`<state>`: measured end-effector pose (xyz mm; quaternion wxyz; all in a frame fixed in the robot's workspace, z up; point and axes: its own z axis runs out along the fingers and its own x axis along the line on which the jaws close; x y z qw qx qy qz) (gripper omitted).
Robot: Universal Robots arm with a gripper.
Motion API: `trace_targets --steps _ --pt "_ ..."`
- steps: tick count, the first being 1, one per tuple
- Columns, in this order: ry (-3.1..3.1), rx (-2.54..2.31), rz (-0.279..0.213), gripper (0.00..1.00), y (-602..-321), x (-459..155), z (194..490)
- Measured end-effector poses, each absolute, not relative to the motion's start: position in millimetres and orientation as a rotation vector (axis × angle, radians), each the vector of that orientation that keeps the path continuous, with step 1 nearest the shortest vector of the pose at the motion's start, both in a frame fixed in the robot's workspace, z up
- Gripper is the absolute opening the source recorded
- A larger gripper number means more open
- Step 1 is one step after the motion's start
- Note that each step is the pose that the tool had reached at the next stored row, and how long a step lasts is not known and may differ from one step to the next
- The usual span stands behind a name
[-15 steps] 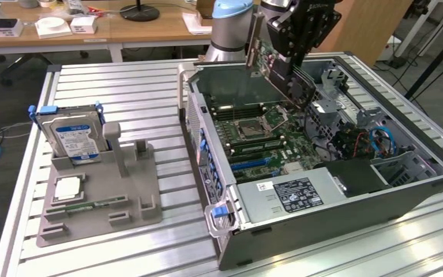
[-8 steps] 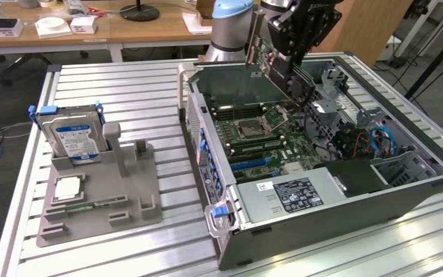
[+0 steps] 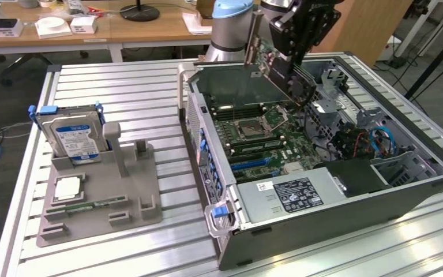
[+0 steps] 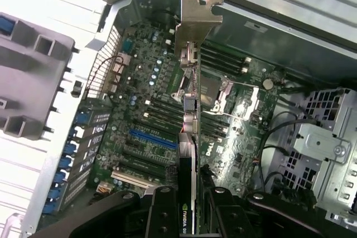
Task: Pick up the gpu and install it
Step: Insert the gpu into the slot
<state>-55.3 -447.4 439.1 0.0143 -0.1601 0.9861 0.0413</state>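
The gpu (image 3: pixel 285 74): green board, black cooler, silver bracket. Motherboard (image 4: pixel 145 115) beneath the gpu: dark green, blue slot. Hard drive (image 3: pixel 71 135): silver, blue-and-white label. Fixture (image 3: pixel 129 196): grey.

The gpu (image 4: pixel 190 110) edge carries white lettering that reads as a cut-off NVIDIA mark. The motherboard (image 4: pixel 148 98) bears a sideways Dell logo. Other labels are unreadable.
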Motion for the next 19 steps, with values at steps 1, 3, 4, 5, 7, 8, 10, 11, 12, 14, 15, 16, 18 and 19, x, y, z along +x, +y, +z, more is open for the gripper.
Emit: trace_targets --steps 1,3,4,5,7,8,10,11,12,14,15,16,18,19 --pt "3.068 -0.513 0.129 0.26 -447.4 -55.2 439.2" --pt "3.064 -0.543 0.129 0.26 -447.4 -55.0 439.1" --pt "3.062 -0.557 0.13 0.26 -447.4 -54.9 439.1" --pt "3.06 -0.571 0.13 0.26 -447.4 -54.9 439.1" --pt "3.055 -0.601 0.13 0.26 -447.4 -54.8 439.1" --pt "3.052 -0.615 0.13 0.26 -447.4 -54.8 439.1" --pt "3.048 -0.638 0.131 0.26 -447.4 -54.8 439.1" --pt "3.046 -0.648 0.131 0.26 -447.4 -54.8 439.2" --pt "3.045 -0.657 0.131 0.26 -447.4 -54.7 439.1" --pt "3.041 -0.675 0.131 0.26 -447.4 -54.7 439.2" --pt "3.039 -0.684 0.131 0.26 -447.4 -54.7 439.1" --pt "3.037 -0.694 0.132 0.26 -447.4 -54.7 439.1" --pt "3.033 -0.713 0.132 0.26 -447.4 -54.7 439.1" --pt "3.031 -0.723 0.132 0.26 -447.4 -54.7 439.1"
